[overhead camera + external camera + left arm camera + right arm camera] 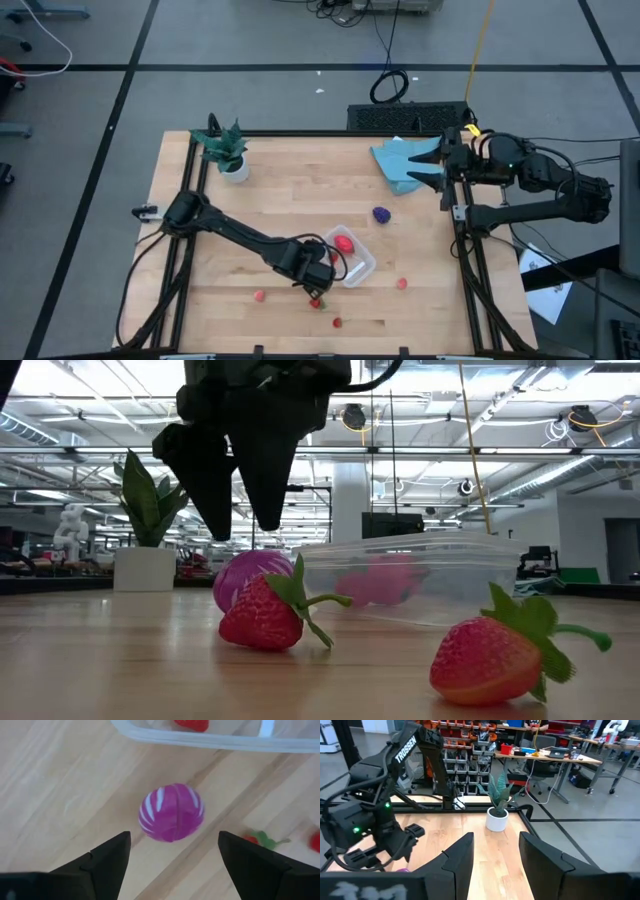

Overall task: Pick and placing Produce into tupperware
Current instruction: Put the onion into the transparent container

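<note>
My left gripper (173, 840) hangs open, pointing down over the magenta striped ball (171, 812), one finger on either side and above it. In the low view the left gripper (243, 530) ends just above the ball (240, 578), which rests on the table behind a strawberry (265, 615). The clear tupperware (362, 266) stands right of the left gripper (315, 280) and holds a larger red piece (345, 241). The dark purple fruit (381, 214) lies beyond the tub. My right gripper (425, 165) waits open over the blue cloth (400, 160).
Small red berries lie on the table near the near edge (260, 295), (337, 322) and right of the tub (402, 283). A second strawberry (495, 660) lies close to the low camera. The potted plant (225, 150) stands at the far left corner.
</note>
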